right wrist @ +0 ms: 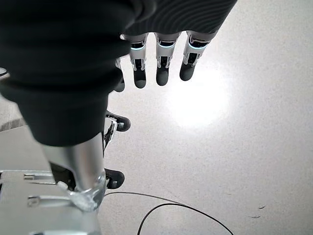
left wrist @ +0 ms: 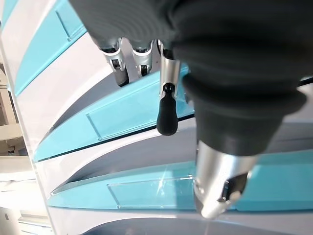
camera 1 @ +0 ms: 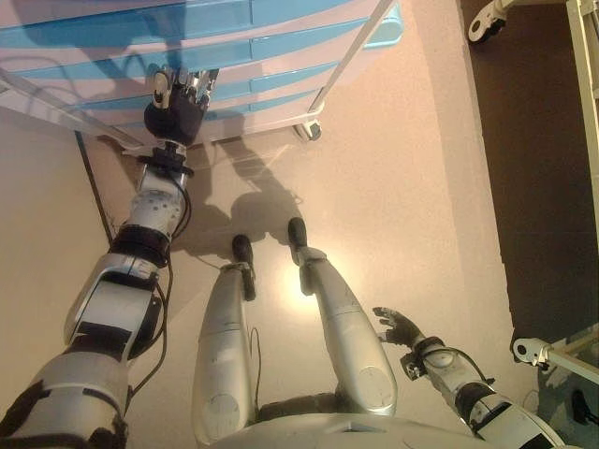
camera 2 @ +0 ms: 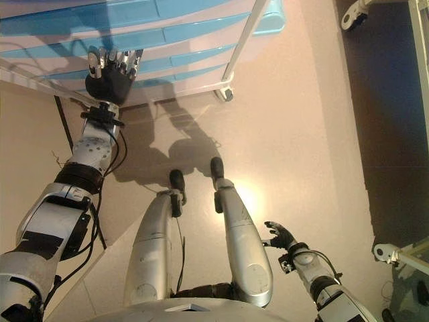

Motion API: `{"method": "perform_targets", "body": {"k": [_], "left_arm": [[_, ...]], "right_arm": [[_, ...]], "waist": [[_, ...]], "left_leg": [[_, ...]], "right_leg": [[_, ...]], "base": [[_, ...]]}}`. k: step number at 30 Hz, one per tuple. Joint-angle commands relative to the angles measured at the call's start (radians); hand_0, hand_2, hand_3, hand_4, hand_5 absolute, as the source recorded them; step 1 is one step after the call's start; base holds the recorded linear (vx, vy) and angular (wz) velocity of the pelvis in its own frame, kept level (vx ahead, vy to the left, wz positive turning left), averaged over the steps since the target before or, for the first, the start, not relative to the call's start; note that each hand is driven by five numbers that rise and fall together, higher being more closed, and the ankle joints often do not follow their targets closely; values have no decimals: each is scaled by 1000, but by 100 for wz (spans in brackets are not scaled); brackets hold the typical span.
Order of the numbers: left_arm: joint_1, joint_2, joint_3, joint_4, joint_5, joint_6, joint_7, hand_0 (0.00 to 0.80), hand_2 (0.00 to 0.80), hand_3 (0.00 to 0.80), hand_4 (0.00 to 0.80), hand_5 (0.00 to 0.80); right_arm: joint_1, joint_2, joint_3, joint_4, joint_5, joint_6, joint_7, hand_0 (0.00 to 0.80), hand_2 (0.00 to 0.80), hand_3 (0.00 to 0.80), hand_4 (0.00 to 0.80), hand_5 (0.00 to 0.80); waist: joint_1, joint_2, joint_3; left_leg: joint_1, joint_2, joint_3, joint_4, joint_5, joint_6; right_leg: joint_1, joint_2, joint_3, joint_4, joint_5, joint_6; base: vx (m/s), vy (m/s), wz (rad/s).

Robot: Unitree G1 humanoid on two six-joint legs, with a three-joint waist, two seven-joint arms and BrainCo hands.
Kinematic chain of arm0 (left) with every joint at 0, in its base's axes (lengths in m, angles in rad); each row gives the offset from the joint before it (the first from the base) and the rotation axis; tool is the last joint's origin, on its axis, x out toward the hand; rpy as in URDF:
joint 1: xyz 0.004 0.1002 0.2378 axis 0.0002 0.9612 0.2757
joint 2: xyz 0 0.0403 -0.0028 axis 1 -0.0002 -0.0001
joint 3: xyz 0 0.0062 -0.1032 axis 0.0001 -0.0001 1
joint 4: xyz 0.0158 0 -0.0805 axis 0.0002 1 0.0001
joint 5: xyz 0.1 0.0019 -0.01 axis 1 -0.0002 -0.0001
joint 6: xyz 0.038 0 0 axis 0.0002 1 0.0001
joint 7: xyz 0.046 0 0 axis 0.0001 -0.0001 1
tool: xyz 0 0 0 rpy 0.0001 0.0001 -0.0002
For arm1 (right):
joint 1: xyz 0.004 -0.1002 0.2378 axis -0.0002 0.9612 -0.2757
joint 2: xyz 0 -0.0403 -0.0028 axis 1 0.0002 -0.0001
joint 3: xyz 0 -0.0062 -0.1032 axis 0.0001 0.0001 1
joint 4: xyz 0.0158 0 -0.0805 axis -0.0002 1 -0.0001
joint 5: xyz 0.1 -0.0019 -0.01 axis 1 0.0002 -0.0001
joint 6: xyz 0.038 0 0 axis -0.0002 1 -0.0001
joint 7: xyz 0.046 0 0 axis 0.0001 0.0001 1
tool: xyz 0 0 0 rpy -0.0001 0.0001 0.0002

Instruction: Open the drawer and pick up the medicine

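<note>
A white cabinet with several light-blue drawers (camera 1: 262,56) stands ahead; all its drawers look shut and no medicine shows. My left hand (camera 1: 175,112) is raised against a lower drawer front (left wrist: 122,112). Its fingers (left wrist: 120,73) are only slightly bent, their tips at the drawer's upper edge, and the thumb (left wrist: 166,115) is held apart in front of the blue panel. It holds nothing. My right hand (camera 1: 401,327) hangs low beside my right leg, over the floor. Its fingers (right wrist: 163,68) are relaxed and empty.
The cabinet stands on castors (camera 1: 312,131) with a white slanted frame bar (camera 1: 351,56). A white rail (camera 1: 56,112) runs at the left. A dark floor area (camera 1: 533,140) lies to the right, with wheeled white frames at the top right (camera 1: 487,23) and lower right (camera 1: 543,354).
</note>
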Motion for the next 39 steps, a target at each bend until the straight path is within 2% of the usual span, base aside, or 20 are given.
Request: {"method": "perform_targets", "body": {"k": [1, 5, 12, 13, 14, 15, 17, 18, 39], "left_arm": [[-153, 10, 30, 2, -2, -10, -23, 0, 0, 0, 0, 0], [-125, 0, 28, 57, 13, 12, 42, 0, 0, 0, 0, 0], [-53, -40, 38, 136, 26, 34, 24, 0, 0, 0, 0, 0], [-45, -47, 39, 139, 27, 31, 25, 0, 0, 0, 0, 0], [-41, -49, 39, 140, 28, 31, 23, 0, 0, 0, 0, 0], [-29, -53, 44, 145, 27, 31, 24, 0, 0, 0, 0, 0], [-18, -57, 50, 157, 29, 32, 23, 0, 0, 0, 0, 0], [-16, -58, 49, 161, 29, 32, 20, 0, 0, 0, 0, 0], [41, -105, 62, 179, 41, 30, 40, 0, 0, 0, 0, 0]], "right_arm": [[24, -40, -11, -12, 10, 13, 1, 0, 0, 0, 0, 0], [21, -41, -19, -13, 5, 14, 2, 0, 0, 0, 0, 0], [12, -39, -26, -24, -5, 36, -1, 0, 0, 0, 0, 0], [13, -38, -26, -28, -9, 39, -4, 0, 0, 0, 0, 0], [15, -37, -26, -28, -10, 40, -4, 0, 0, 0, 0, 0], [17, -38, -29, -29, -16, 40, -3, 0, 0, 0, 0, 0], [19, -38, -30, -29, -18, 38, -3, 0, 0, 0, 0, 0], [20, -37, -30, -28, -18, 37, -3, 0, 0, 0, 0, 0], [25, -20, -43, -36, -22, 54, -6, 0, 0, 0, 0, 0]], "waist": [[3, 35, -47], [3, 38, -46], [5, 45, -44], [4, 46, -43], [5, 49, -47], [4, 46, -44], [4, 46, -43], [5, 49, -45], [6, 49, -52]], "left_leg": [[60, -35, 45, -132, 24, 11], [58, -38, 43, -128, 23, 10], [59, -39, 41, -123, 25, 9], [60, -40, 41, -123, 25, 8], [70, -42, 32, -118, -3, 5], [60, -40, 41, -123, 26, 9], [63, -39, 42, -124, 27, 9], [74, -41, 32, -117, -4, 6], [62, -38, 27, -110, 0, 11]], "right_leg": [[42, 37, -49, 38, -50, -63], [39, 36, -53, 43, -53, -64], [35, 33, -57, 59, -61, -65], [35, 34, -57, 60, -61, -65], [44, 37, -53, 70, -88, -60], [35, 35, -57, 62, -61, -66], [37, 35, -58, 62, -61, -66], [45, 38, -54, 74, -90, -60], [32, 46, -51, 91, -90, -60]], "base": [[0, 0, 0], [0, 0, 0], [0, 0, 0], [94, 26, -4], [0, 0, 0], [0, 0, 0], [7, 4, 0], [91, 15, -1], [4, 1, 0]]}}
